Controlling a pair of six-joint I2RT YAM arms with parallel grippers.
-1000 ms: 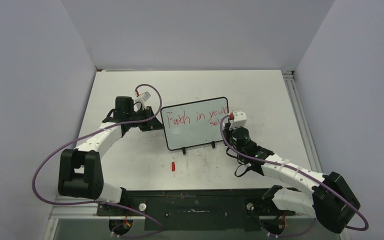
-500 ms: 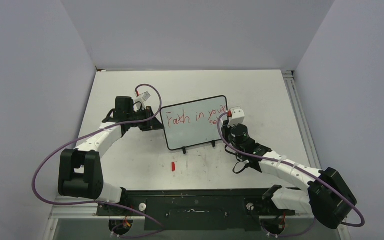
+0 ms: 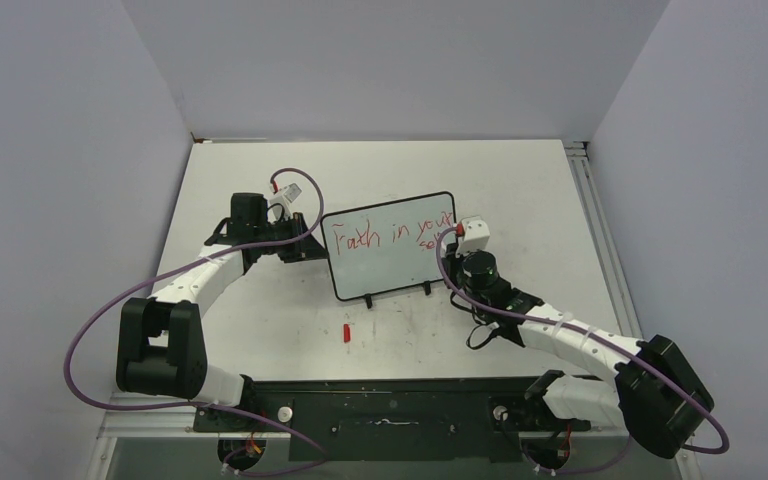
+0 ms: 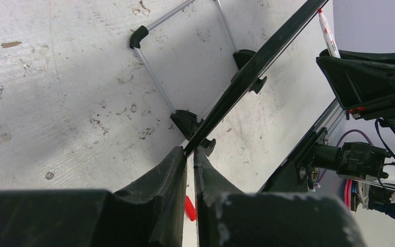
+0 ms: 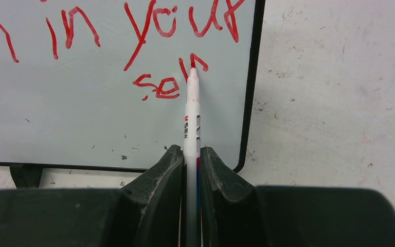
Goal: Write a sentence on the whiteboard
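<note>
Scuffed white tabletop (image 3: pixel 520 180) carries the whiteboard (image 3: pixel 380 270), standing on its feet near the middle. Its left frame edge is clamped in the left gripper (image 4: pixel 190 154); the right gripper (image 5: pixel 189 154) pinches a red-tipped marker (image 5: pixel 192 108), tip touching the red sentence (image 5: pixel 154 31) just after "sel". A small red cap (image 3: pixel 347 331) lies in front of the board

even bright light, blurred foreground

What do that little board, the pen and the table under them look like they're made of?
The whiteboard: a smooth, faintly glossy white panel, probably coated for wiping, in a thin black frame that looks like plastic. The marker: white barrel with print, likely plastic. The tabletop: hard matt white sheet, scuffed and speckled grey; laminate or painted board, hard to tell.
</note>
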